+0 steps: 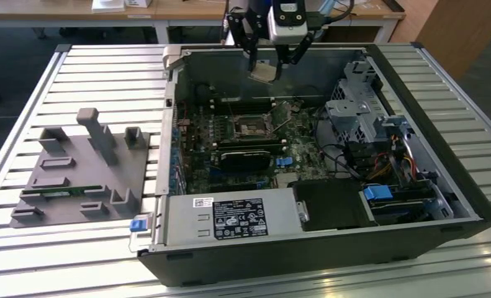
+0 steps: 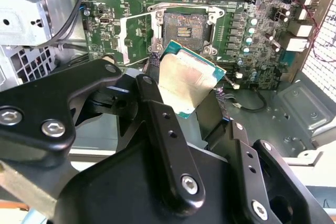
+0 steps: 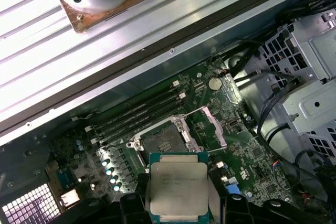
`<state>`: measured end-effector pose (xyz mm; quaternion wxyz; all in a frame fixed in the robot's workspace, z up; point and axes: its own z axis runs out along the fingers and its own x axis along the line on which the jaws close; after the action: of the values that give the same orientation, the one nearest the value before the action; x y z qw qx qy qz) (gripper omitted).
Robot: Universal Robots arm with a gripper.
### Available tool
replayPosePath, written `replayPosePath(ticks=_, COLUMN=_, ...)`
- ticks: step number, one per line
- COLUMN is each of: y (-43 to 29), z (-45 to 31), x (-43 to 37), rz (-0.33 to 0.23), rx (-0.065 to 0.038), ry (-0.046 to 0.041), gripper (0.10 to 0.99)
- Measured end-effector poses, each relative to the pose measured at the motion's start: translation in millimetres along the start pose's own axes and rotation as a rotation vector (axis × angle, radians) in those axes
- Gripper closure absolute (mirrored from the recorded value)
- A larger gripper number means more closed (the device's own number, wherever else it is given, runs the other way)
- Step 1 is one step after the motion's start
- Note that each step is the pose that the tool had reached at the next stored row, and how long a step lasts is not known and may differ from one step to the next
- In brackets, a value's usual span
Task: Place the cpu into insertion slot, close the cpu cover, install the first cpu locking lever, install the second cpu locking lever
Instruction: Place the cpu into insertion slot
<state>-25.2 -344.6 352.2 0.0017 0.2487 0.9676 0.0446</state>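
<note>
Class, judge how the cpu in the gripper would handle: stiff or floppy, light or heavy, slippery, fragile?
The cpu looks a thin, flat plate, so probably stiff and light. Its smooth metal top may slip in the gripper. Its thin edges look easily damaged.

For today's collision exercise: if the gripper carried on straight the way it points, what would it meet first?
Probably the motherboard at or beside the open insertion slot, the held cpu touching first; depth leaves the exact spot unclear.

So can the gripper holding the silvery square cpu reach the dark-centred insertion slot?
Probably yes: the silvery cpu cover is swung open, the insertion slot bare, nothing between it and the gripper holding the cpu.
</note>
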Motion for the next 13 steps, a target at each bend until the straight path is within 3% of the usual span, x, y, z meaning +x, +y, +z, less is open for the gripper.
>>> replayPosePath(ticks=13, y=-0.4, z=0.6, x=0.6, rz=0.037, rx=-0.001, ry=-0.0033, gripper=0.557)
